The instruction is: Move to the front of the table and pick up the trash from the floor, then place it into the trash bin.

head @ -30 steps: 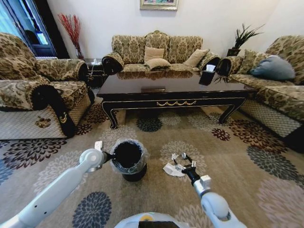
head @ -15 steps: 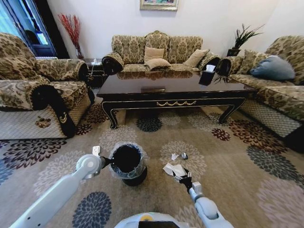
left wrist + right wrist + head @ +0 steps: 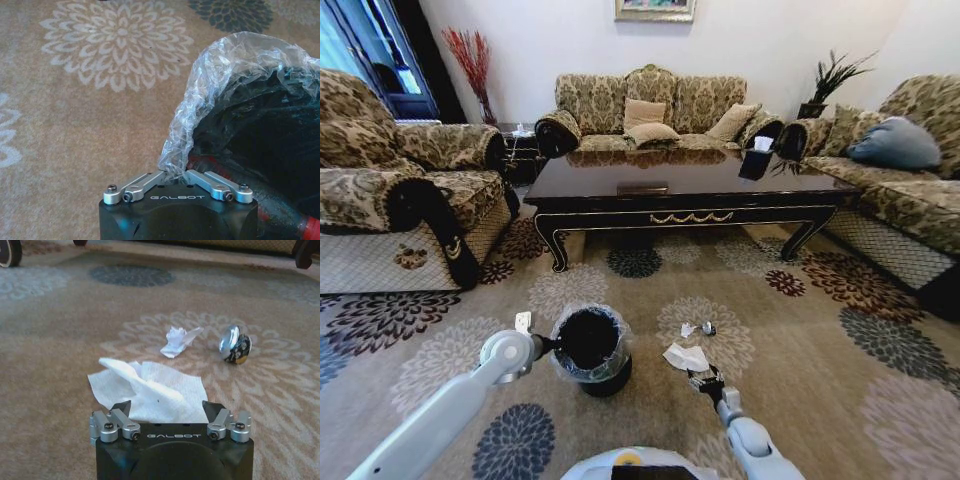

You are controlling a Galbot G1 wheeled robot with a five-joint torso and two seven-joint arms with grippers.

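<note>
Right gripper is coming down toward the carpet: a second ago it was hanging higher up; now it is sitting low at the near edge of the white paper sheet, jaws apart, nothing held. Left gripper is remaining pinched together on the plastic liner at the rim.

- The table is standing well beyond, unchanged.
- The trash bin is resting on the carpet beside the left gripper, position essentially unchanged.
- The white paper sheet is lying flat, just ahead of the open jaws.
- The crumpled scrap and the silvery wrapper are lying beyond it, near each other.

Assessment: no trash is collected yet; the nearer sheet appears to be the current target.
</note>
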